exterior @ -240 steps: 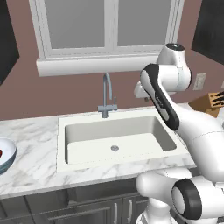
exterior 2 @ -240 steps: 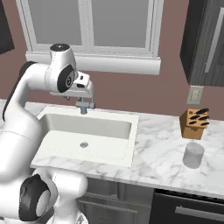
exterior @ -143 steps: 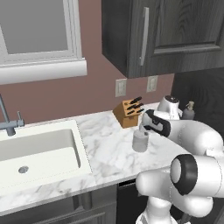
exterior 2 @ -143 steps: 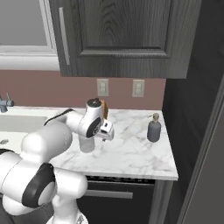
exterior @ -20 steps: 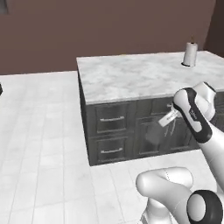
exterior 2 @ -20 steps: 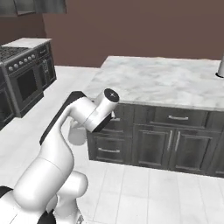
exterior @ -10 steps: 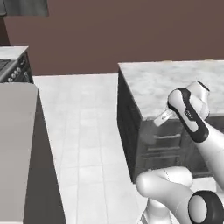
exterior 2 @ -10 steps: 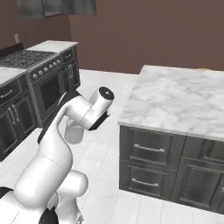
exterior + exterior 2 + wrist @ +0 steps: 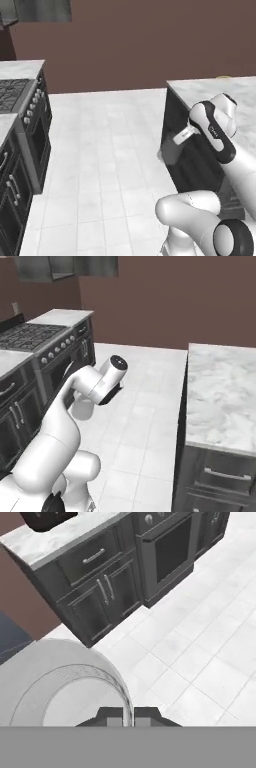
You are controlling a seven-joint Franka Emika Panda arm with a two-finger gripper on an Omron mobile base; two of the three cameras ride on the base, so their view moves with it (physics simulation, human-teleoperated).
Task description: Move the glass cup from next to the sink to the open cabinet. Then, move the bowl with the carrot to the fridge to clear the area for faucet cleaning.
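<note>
My gripper (image 9: 128, 716) is shut on the rim of the glass cup (image 9: 60, 682), a translucent grey-white tumbler whose round mouth looms at the lower left of the hand view. From the left base view the gripper (image 9: 182, 137) carries the cup (image 9: 170, 150) tilted, hanging over the floor beside the island. The cup (image 9: 82, 409) also hangs below my forearm in the right base view. A grey wall cabinet (image 9: 55, 268) above the stove looks open. The sink, faucet, bowl, carrot and fridge are out of view.
A dark stove with an oven (image 9: 35, 338) and dark base cabinets (image 9: 100, 587) line the left wall. A marble-topped island (image 9: 220, 391) stands close on the right. White tiled floor (image 9: 110, 150) lies between them.
The whole picture has swung as the base turned: the island has slid to the right edge and the stove has come in at the left. The cup stays in my shut gripper.
</note>
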